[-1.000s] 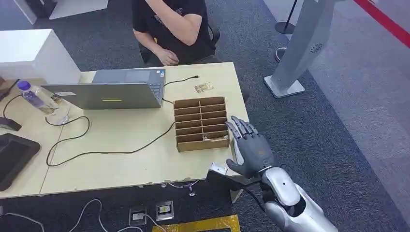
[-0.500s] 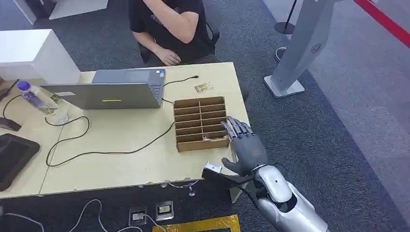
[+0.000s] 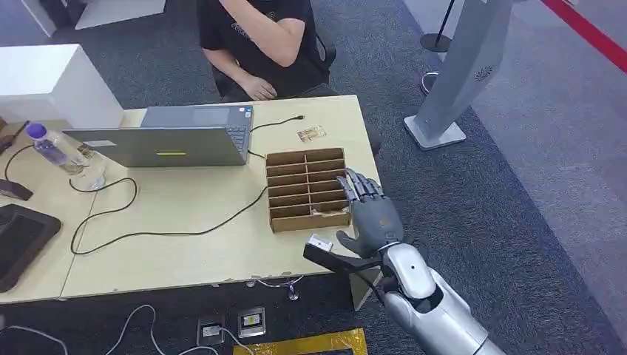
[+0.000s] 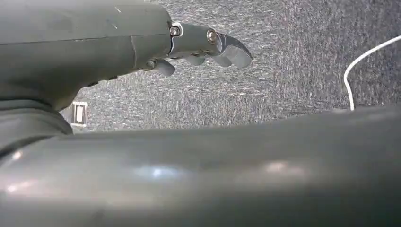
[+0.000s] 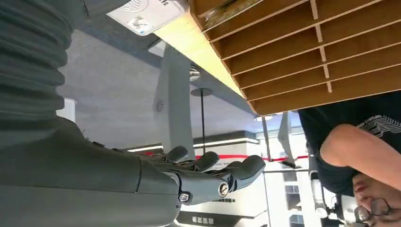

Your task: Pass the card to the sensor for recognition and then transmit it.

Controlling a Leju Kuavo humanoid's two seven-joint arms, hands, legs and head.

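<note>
Pale wooden desk [image 3: 185, 222] on grey carpet, seen from the head view. Near its right end, a brown cardboard tray divided into two columns of shallow slots [image 3: 307, 189]. Most slots look bare; in the slot of the row nearest the robot, a pale card with a mottled face [image 3: 326, 211], lying flat. Beyond the tray's far side, a second small printed card [image 3: 311, 134] on the bare desk. Just beside the tray's right wall, the right hand [image 3: 370, 214], fingers spread and reaching along that wall, holding nothing. Left of the tray, a grey open laptop [image 3: 166, 137]; behind the tray, a seated person in a black shirt [image 3: 259, 37].

Step judged: the reach for the card, grasp not yet made. Next move calls for bringing fingertips over the tray's near slot and pinching a thin flat card out of a tight compartment, with a risk of nudging the light tray.

Left wrist view: left hand [image 4: 118, 42] over carpet, nothing in it; spread or curled, cannot tell.

Right wrist view: tray slots [image 5: 302, 52] close ahead of the spread right hand [image 5: 142, 175]; card edge [image 5: 227, 7] in the end slot. Beside the tray's near corner, a white flat device [image 5: 146, 12], possibly the sensor; cannot tell.
</note>
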